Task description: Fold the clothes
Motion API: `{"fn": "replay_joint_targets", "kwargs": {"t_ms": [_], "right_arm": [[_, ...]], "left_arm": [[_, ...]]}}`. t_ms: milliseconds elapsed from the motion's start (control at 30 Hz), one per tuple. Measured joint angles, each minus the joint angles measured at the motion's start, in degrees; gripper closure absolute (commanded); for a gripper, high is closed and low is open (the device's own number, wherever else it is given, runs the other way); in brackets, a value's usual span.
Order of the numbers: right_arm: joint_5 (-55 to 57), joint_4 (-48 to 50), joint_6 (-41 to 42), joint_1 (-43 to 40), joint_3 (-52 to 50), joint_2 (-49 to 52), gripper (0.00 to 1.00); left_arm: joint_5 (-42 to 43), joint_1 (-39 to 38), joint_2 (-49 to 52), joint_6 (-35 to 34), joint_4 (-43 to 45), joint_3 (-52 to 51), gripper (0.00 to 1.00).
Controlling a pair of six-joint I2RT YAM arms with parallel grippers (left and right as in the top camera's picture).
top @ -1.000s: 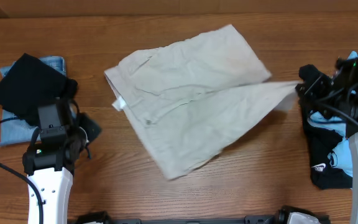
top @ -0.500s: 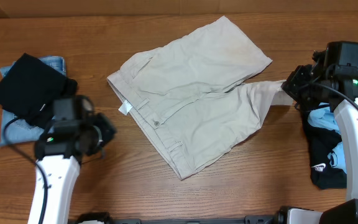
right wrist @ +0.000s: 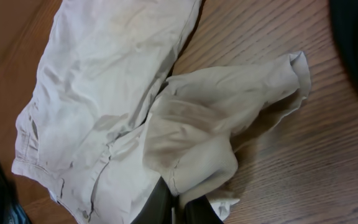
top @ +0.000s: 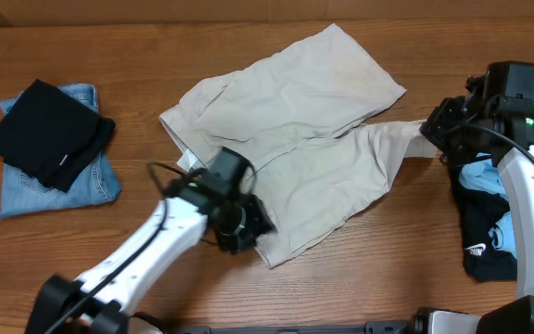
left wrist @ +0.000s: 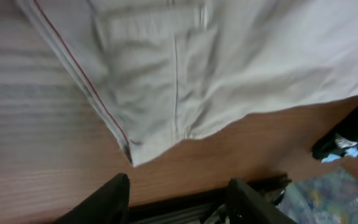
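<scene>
Swinging in from the table's left side over the past second, the left arm now reaches across to the near corner of the khaki shorts [top: 295, 139], while the right arm has held its place since half a second ago. Seen from overhead, the shorts lie spread across the middle of the wooden table [top: 156, 56], the left gripper [top: 248, 227] over their near hem and the right gripper [top: 434, 130] at the far-right tip of one leg, which is drawn out into a narrow tail. At the left, well apart from the shorts, a folded black garment [top: 44, 130] sits on top of a denim piece [top: 58, 190]; at the right edge a light-blue garment [top: 480, 176] and another black piece [top: 489, 250] lie heaped beneath the right arm. From the left wrist, the left gripper [left wrist: 179, 199] has its fingers [left wrist: 114, 193] spread apart with only bare table [left wrist: 55, 162] between them, the shorts' corner [left wrist: 229, 62] lying just beyond, untouched. From the right wrist, the right gripper [right wrist: 179, 208] is clenched on the bunched leg fabric of the shorts [right wrist: 104, 93], which is held up off the table [right wrist: 303, 174].
</scene>
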Motion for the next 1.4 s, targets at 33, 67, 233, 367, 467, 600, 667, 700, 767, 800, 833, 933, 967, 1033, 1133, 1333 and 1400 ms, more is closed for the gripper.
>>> {"fn": "replay_joint_targets", "kwargs": {"t_ms": [33, 67, 233, 367, 467, 600, 667, 700, 767, 800, 833, 933, 967, 1033, 1133, 1333, 1400], "right_arm": [[0.0, 0.0, -0.04, 0.0, 0.0, 0.0, 0.96], [-0.02, 0.0, -0.04, 0.0, 0.0, 0.0, 0.96], [0.0, 0.0, -0.24, 0.0, 0.0, 0.0, 0.96], [0.0, -0.42, -0.44, 0.0, 0.0, 0.0, 0.96], [0.0, -0.44, -0.44, 0.0, 0.0, 0.0, 0.96], [0.0, -0.44, -0.42, 0.0, 0.0, 0.0, 0.96], [0.02, -0.39, -0.46, 0.0, 0.0, 0.0, 0.96], [0.0, -0.39, -0.46, 0.0, 0.0, 0.0, 0.96], [0.0, -0.39, -0.48, 0.0, 0.0, 0.0, 0.96], [-0.02, -0.44, -0.48, 0.0, 0.0, 0.0, 0.96], [0.02, -0.39, -0.48, 0.0, 0.0, 0.0, 0.96], [0.0, -0.42, -0.57, 0.0, 0.0, 0.0, 0.96], [0.0, -0.44, -0.61, -0.02, 0.0, 0.0, 0.96], [-0.02, -0.44, -0.61, 0.0, 0.0, 0.0, 0.96], [0.0, -0.42, -0.68, 0.0, 0.0, 0.0, 0.96], [0.0, -0.61, -0.76, -0.02, 0.0, 0.0, 0.96], [0.0, -0.61, -0.81, -0.02, 0.0, 0.0, 0.96]], "left_arm": [[0.46, -1.49, 0.85, -1.51, 0.24, 0.0, 0.44], [0.83, -2.6, 1.42, -2.69, 0.35, 0.0, 0.44], [1.42, -8.2, 2.51, -9.09, 0.31, 0.0, 0.41], [1.18, -9.46, 2.51, -12.04, -0.2, 0.0, 0.4], [0.33, -9.46, 2.51, -13.49, -1.9, 0.0, 0.32], [0.02, -9.33, 2.51, -15.13, 0.57, -1.07, 0.29], [0.5, -9.03, 2.51, -15.28, 3.5, -2.75, 0.3], [0.92, -8.68, 2.51, -15.32, 5.38, -4.04, 0.3], [1.46, -8.13, 2.56, -15.45, 6.78, -5.53, 0.3], [1.73, -7.72, 2.56, -15.45, 7.17, -6.21, 0.3], [1.97, -7.28, 2.56, -15.47, 7.26, -6.73, 0.3], [2.43, -6.43, 2.58, -15.52, 7.39, -7.54, 0.28], [2.58, -6.43, 2.58, -15.76, 7.41, -7.58, 0.28], [3.17, -6.49, 2.58, -16.98, 8.04, -7.69, 0.3], [3.58, -7.69, 2.56, -19.52, 10.62, -8.37, 0.32], [3.85, -9.03, 2.58, -25.55, 14.21, -10.58, 0.25], [3.56, -9.03, 2.58, -27.28, 15.21, -11.02, 0.23]]}}
